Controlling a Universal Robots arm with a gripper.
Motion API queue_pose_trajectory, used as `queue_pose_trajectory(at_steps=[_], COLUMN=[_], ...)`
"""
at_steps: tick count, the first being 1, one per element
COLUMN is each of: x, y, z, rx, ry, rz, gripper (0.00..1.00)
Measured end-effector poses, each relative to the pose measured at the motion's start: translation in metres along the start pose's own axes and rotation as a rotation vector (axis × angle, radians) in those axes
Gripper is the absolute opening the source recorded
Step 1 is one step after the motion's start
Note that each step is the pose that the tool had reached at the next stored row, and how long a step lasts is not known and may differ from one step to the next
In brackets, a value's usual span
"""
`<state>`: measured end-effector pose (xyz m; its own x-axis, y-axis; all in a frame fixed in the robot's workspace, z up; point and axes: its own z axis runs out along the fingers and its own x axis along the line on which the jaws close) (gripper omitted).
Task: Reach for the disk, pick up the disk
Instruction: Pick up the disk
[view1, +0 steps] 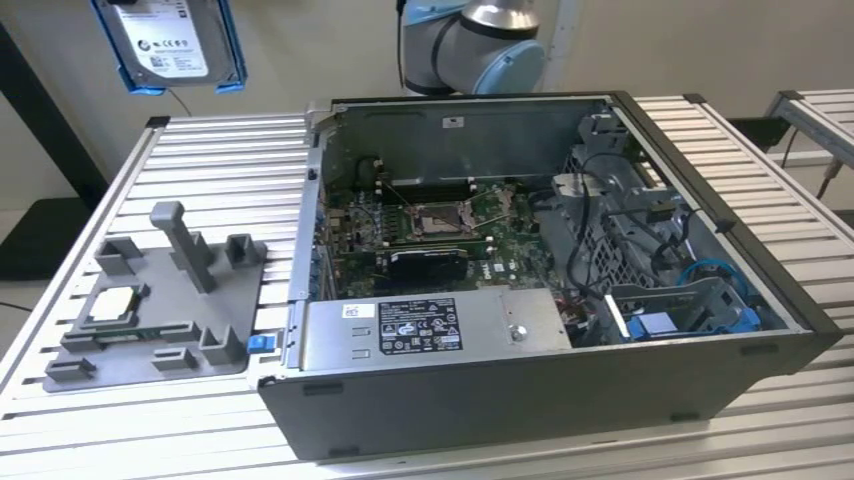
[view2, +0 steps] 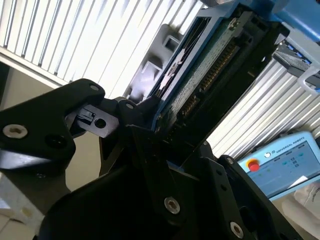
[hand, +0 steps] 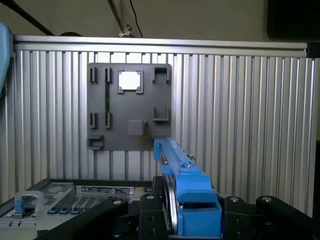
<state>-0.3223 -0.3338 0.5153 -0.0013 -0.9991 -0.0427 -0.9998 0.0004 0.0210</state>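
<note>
One disk (view1: 171, 42) is in the scene, in the upper left corner of the exterior view, held in the air well above the table (view1: 187, 425) and apart from everything on it. It hangs upright with its long axis close to vertical. Its white-labelled flat face is turned toward the camera and the blue bracket runs down both long sides. Its upper end is cut off by the frame edge.

In both wrist views, one black end effector (view2: 165, 125) is clenched on the disk (view2: 210, 55), gripping it by its flat faces at one end. In the second wrist view the circuit-board side and the connector row of the disk show. In the first wrist view the disk (hand: 182, 190) is seen edge-on between the parts of the end effector (hand: 182, 222), its long axis pointing away from the camera.

One robot arm (view1: 467, 45) stands at the top centre of the exterior view. One open computer case (view1: 534, 400) fills the middle and right of the table, with one silver power supply (view1: 427, 330) along its near wall. One grey holder plate (view1: 160, 300) lies toward the exterior view's left, carrying one square silver chip (view1: 114, 305). The same plate (hand: 130, 107) and chip (hand: 129, 80) show in the first wrist view. One control tablet (view2: 282, 165) with a red button shows in the second wrist view.
</note>
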Motion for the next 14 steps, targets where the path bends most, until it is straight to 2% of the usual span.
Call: queue_pose_trajectory(at_steps=[14], x=[0.0], y=[-0.0294], z=[-0.0006], rx=[0.0001], ry=[-0.0001], rz=[0.0], gripper=[0.0])
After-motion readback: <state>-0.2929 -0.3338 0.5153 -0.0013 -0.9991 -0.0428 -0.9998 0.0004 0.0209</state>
